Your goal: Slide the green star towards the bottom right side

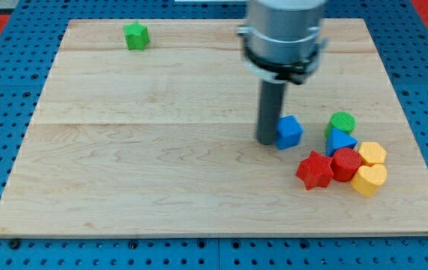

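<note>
Nearest the view's bottom: a yellow heart-shaped block (369, 180) and a red star (315, 170), touching a red cylinder-like block (346, 163) between them. Just above, a second yellow block (372, 153), a blue triangular block (340, 140) and a green round block (341, 122), all packed in one cluster at the lower right of the wooden surface (146, 180).

Left of that cluster, slightly apart: a blue block (289, 131), shape hard to make out, with my tip (267, 141) touching or just beside its left face.

No pincer on this arm, so nothing to report as apart or together; only a dark rod under a grey housing.

Task's thing, the green star (136, 35), sat far off near the top left corner, well apart from my tip and from every other block.

Judged from this: task seemingly not begun. Star nowhere near the bottom right. Left to do: get my tip round to the star's upper left side, then push it diagonally across the open wood towards the lower right, probably stopping short of the cluster.
</note>
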`<state>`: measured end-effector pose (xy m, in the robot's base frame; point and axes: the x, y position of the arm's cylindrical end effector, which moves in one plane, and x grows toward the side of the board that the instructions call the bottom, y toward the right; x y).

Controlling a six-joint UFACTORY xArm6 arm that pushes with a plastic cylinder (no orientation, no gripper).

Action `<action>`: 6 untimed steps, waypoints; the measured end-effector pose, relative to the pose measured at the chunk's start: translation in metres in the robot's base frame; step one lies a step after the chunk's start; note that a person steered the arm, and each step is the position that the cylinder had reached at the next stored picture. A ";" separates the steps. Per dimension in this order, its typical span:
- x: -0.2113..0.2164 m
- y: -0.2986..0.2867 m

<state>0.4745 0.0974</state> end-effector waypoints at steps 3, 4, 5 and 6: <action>-0.060 -0.027; -0.070 -0.122; -0.080 -0.221; -0.141 -0.273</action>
